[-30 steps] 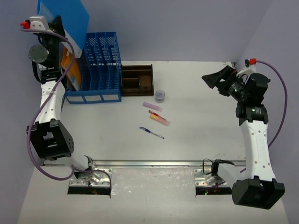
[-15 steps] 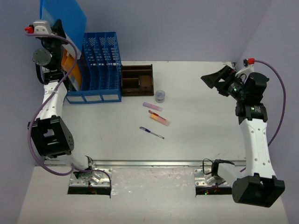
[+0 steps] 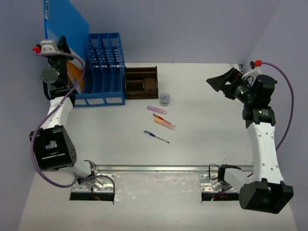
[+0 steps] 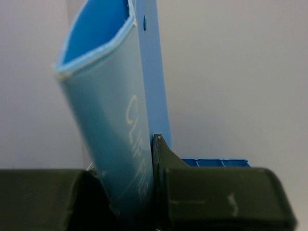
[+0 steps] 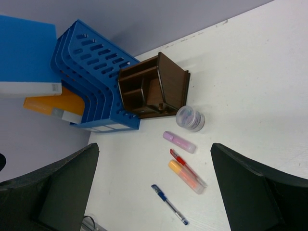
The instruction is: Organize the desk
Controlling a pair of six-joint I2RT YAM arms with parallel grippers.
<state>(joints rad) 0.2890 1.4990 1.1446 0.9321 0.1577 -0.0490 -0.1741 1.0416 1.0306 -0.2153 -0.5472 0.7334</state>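
Table [image 3: 211, 139]: off-white, fills the middle of the top view, silver rail [image 3: 159, 168] along its near edge by the arm bases. On it, left of centre: blue pen [image 3: 156, 137], orange highlighter [image 3: 165, 123], red pen [image 3: 158, 116], lilac highlighter [image 3: 157, 109], small round jar [image 3: 165, 99]. Far-left corner: brown wooden tray [image 3: 141, 82] just beside blue mesh rack [image 3: 102, 67]; orange folder [image 5: 50, 105] at the rack's left. Left tool [image 4: 129, 192] high by the rack's left end, clamped on blue folder [image 4: 110, 110], folder upright. Right tool [image 3: 215, 82] aloft over the table's right side, fingers wide apart, gripping nothing
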